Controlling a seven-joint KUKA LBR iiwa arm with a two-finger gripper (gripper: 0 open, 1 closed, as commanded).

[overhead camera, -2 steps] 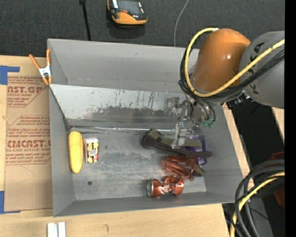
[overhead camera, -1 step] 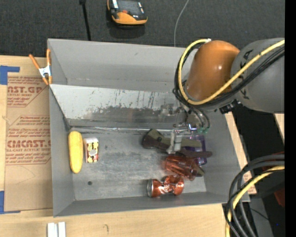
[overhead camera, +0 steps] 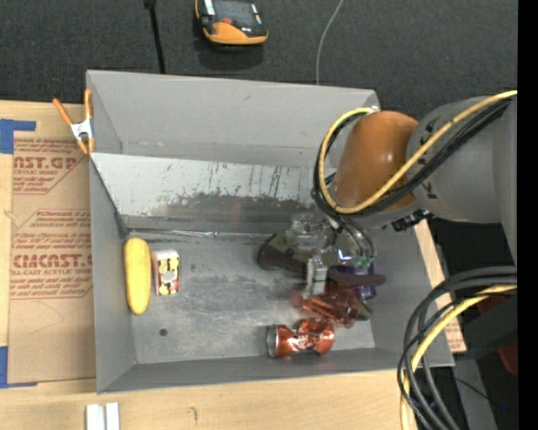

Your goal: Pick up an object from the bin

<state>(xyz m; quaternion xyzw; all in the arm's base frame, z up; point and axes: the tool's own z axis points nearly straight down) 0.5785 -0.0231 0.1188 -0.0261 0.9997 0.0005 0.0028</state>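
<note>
Grey metal walls slope down on all four sides of the bin (overhead camera: pixel 218 109) to a flat, scratched floor; the back wall is scuffed with dark streaks along its lower edge. The gripper (overhead camera: pixel 318 260) is low in the right half of the floor, close under the back wall, and I cannot tell whether it is open or closed. Above it the wrist carries an orange cover (overhead camera: pixel 378 159) looped by yellow cables (overhead camera: pixel 324 164).

The gripper is over a small heap. A dark maroon lump (overhead camera: pixel 273 254) lies just to its left, a purple piece (overhead camera: pixel 363 281) just to its right, and a crumpled red-brown wrapper (overhead camera: pixel 332 306) is in front of it, touching the purple piece. A crushed red can (overhead camera: pixel 300 340) lies right at the front of the heap, on its side, right against the foot of the front wall.

Well apart, by the left wall, a yellow banana (overhead camera: pixel 137 275) lies lengthwise, with a small white and red box (overhead camera: pixel 168 273) just beside it. Between these two and the heap the middle of the floor is bare, giving open room on the gripper's left. On its right the wall is near.

Beyond the back rim, an orange and black gadget (overhead camera: pixel 231 21) rests on a dark surface.
</note>
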